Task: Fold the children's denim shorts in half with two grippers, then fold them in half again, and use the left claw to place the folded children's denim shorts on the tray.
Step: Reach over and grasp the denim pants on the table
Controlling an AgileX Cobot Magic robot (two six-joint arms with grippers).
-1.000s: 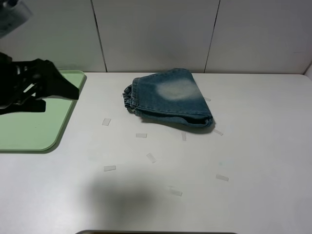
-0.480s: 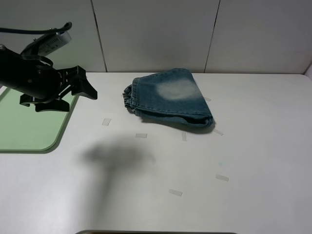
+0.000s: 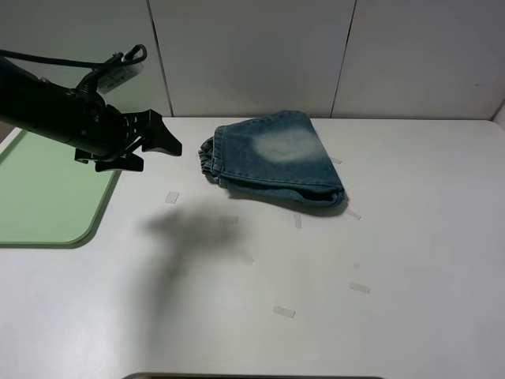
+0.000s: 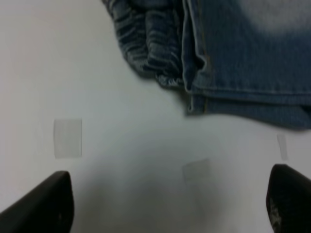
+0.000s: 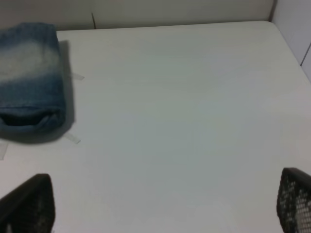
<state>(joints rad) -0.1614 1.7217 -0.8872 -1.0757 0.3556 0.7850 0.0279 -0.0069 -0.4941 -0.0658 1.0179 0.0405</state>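
Left end effector (image 3: 162, 142), black and angular, spread wide over the white counter (image 3: 394, 260) at left of frame, aimed rightward at the gathered waistband. Just beyond, upper centre: folded blue washed-denim children's shorts (image 3: 274, 160), long axis running left-right, near that arm. Farther left, pale green rectangular plastic tray (image 3: 39, 197); right end effector (image 5: 160, 204) wide too, well apart from the shorts.

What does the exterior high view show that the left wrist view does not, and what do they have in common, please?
Only the exterior high view shows the pale green tray at the table's left edge, the left arm with its open gripper hanging between the tray and the shorts, and the whole folded bundle with its faded pale patch.

Only the left wrist view shows the gathered elastic waistband and stacked denim layers up close, framed by the two spread jaws.

Both show the children's denim shorts lying folded on the white table, with small tape marks nearby.
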